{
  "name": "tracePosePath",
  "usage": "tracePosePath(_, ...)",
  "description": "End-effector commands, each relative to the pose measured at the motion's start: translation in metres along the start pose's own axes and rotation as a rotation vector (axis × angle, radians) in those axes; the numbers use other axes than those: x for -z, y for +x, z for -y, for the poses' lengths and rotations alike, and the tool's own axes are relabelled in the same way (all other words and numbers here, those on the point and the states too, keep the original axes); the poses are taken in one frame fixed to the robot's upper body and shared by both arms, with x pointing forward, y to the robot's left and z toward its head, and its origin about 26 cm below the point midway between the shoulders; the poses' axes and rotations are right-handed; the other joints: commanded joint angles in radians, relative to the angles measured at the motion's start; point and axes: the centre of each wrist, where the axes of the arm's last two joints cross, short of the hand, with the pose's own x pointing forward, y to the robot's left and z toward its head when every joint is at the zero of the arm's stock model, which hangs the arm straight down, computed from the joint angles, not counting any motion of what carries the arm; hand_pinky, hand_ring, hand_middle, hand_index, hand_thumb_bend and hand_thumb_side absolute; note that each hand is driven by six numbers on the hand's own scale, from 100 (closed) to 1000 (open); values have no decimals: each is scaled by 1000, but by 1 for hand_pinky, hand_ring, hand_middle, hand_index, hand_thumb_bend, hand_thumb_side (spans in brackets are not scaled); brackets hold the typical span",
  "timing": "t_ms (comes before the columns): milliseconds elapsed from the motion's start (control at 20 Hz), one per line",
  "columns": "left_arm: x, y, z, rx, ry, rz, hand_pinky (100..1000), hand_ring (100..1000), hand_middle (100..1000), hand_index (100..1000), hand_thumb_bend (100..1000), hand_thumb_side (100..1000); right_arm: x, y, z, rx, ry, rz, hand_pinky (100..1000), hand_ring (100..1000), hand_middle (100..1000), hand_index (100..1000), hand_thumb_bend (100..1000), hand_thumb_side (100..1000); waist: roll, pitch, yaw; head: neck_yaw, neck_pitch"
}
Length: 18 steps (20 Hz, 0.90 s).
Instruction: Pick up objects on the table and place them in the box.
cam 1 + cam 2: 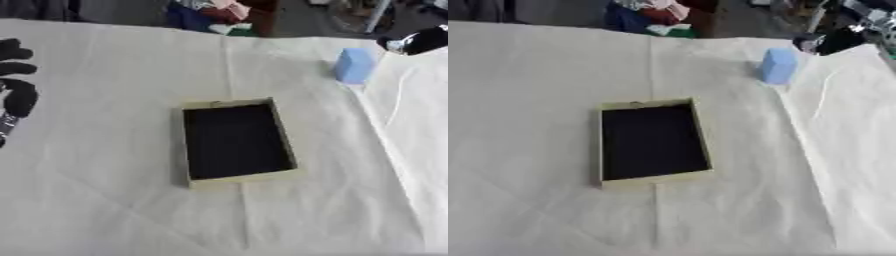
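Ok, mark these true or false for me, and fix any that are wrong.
1. The box is empty. True: only its dark inside shows.
2. The blue block lies inside the box. False: it stands on the white cloth, toward the far right, apart from the box.
3. The right hand holds the blue block. False: it hangs beside the block at the upper right; no contact shows.
4. The left hand shows at the left edge, holding nothing. True.
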Motion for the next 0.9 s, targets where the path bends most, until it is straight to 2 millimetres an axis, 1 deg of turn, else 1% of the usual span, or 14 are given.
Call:
tracePosePath(50, 7, 11, -5, 12, -4, 47, 694, 774, 774, 905, 591, 715, -3, -9, 19, -45, -14, -12, 893, 927, 896, 978, 353, 268, 1, -9, 9, -17, -23)
tracePosePath(350, 11, 15, -6, 15, -10, 64, 695, 774, 773, 905, 593, 714, -2, -14, 17, -48, 16, -28, 897, 933, 899, 979, 352, 253, -2, 0, 36, -24, -35)
tracePosePath(900, 13, 18, -6, 15, -17, 75, 694, 774, 773, 905, 596, 714, -7, -26, 14, -30, 38, -68, 900, 941, 905, 978, 366, 247, -1, 18, 59, -21, -41)
